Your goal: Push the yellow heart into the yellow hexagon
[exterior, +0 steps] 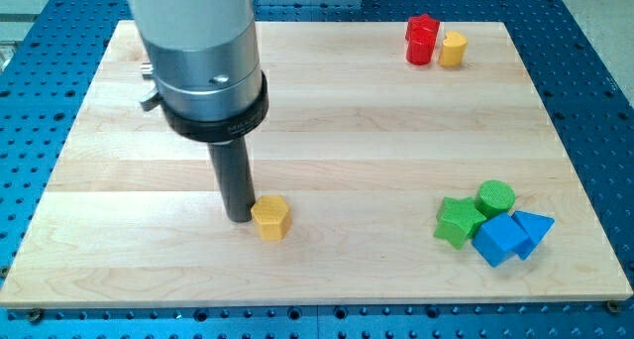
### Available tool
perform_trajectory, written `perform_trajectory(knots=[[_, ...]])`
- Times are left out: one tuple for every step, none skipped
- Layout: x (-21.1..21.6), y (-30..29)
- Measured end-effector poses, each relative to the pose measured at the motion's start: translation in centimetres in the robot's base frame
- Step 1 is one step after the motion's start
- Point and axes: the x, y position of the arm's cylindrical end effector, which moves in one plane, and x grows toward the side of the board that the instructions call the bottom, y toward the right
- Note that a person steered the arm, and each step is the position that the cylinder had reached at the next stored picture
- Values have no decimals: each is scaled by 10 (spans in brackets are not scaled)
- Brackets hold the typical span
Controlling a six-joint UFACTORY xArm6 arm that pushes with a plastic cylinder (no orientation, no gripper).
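Note:
My tip (239, 218) stands on the wooden board (317, 131) at the lower left of centre. A yellow hexagon block (269, 218) sits right against the tip on its right side. The yellow heart block (453, 49) is far away near the view's top right, touching or almost touching a red star block (422, 39) on its left. The rod and its grey mount (203, 61) rise from the tip toward the view's top left.
A cluster sits at the lower right: a green star block (457, 221), a green cylinder (495, 196), a blue cube-like block (500, 238) and a blue triangular block (534, 228). A blue perforated table surrounds the board.

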Motion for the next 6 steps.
perform_trajectory(knots=[[3,30],[-21,57],[-75,167],[-145,299],[-247,383],[-291,358]])
